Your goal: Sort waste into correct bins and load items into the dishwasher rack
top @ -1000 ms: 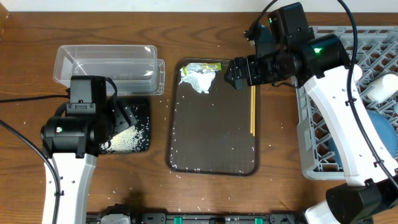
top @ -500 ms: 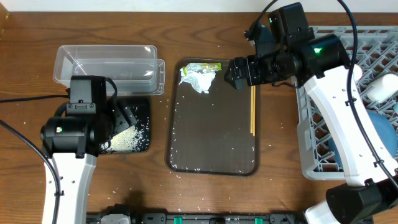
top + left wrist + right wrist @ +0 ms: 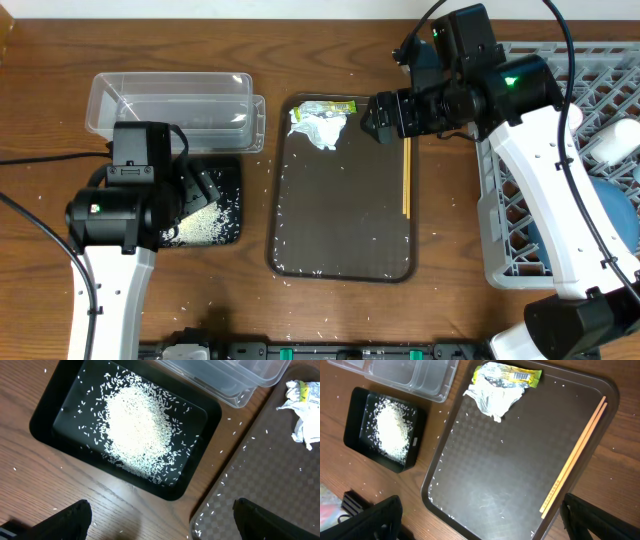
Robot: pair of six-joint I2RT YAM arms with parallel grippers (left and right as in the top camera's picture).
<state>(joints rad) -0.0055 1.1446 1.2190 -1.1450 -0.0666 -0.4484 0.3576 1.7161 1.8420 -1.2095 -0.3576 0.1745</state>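
Observation:
Rice is heaped in the black tray, with stray grains on the brown serving tray. A crumpled tissue and the green-yellow wrapper lie at the serving tray's far end. The chopsticks lie along its right side. The clear tub looks empty. My left gripper is open and empty above the black tray's edge. My right gripper is open and empty above the serving tray, near the tissue. The rack holds the blue dish and a white cup.
The tub and black tray sit one behind the other, left of the serving tray. The rack fills the right edge. Loose grains dot the wood around the black tray and the table's front edge.

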